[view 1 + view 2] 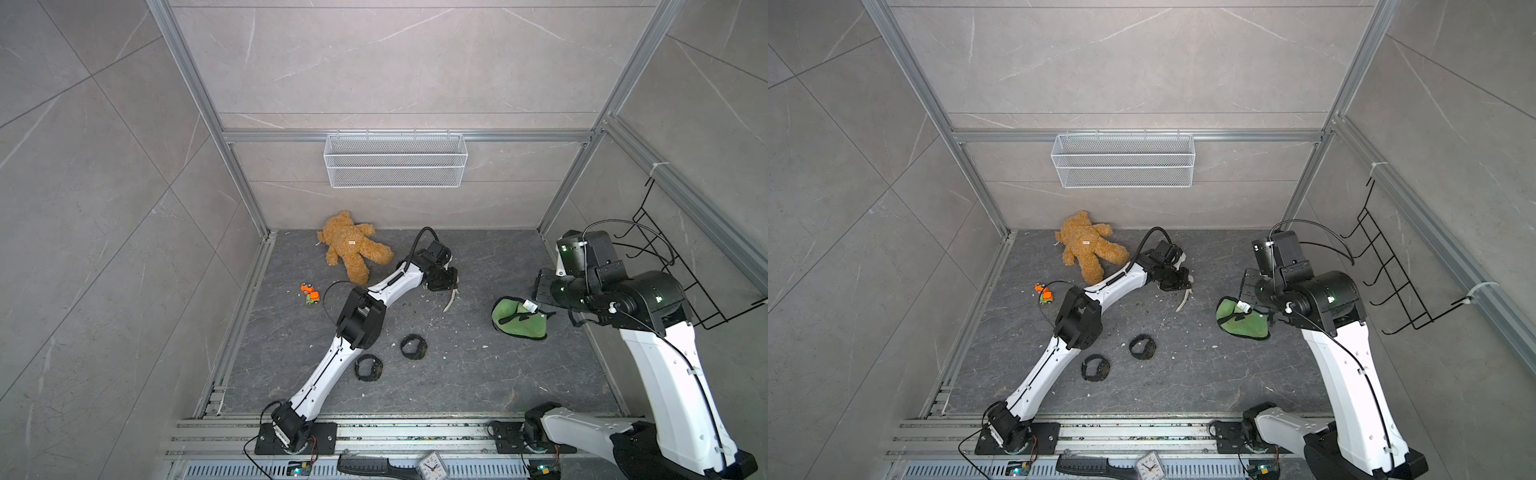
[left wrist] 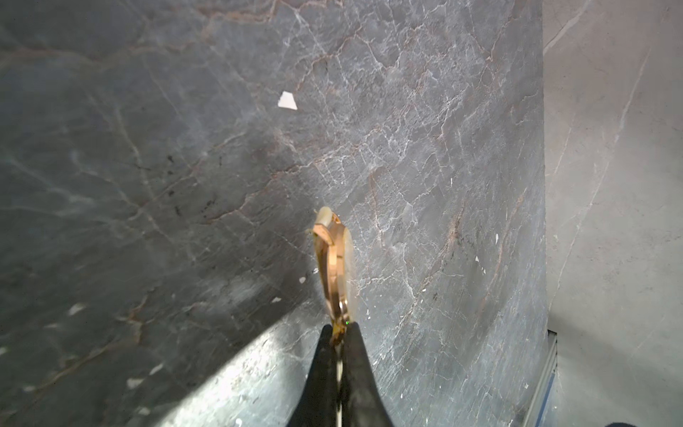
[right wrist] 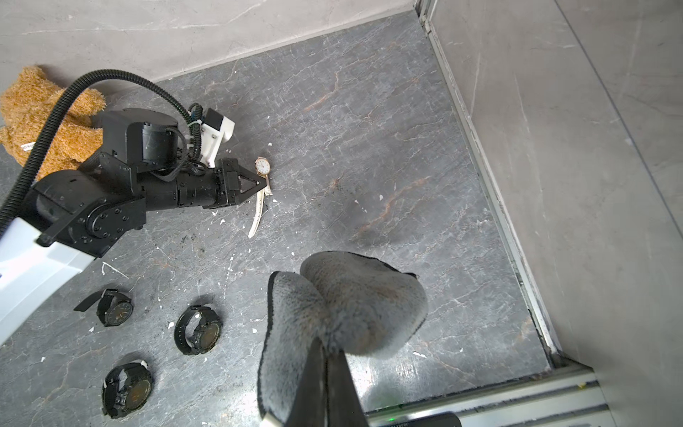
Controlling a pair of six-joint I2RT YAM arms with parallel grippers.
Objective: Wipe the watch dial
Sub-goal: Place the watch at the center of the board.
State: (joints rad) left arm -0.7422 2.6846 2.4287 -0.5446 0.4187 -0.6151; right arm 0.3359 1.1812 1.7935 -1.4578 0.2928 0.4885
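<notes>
In both top views the left end effector [image 1: 446,282] is clamped on the gold watch [image 1: 451,298], strap dangling above the surface [image 1: 478,374]; the right end effector [image 1: 540,309] pinches the green cloth [image 1: 517,322]. The left wrist view shows the watch edge-on. The right wrist view shows its dial [image 3: 262,165] facing the cloth, well apart. Both are grasped; wiping probably needs them brought together.
</notes>
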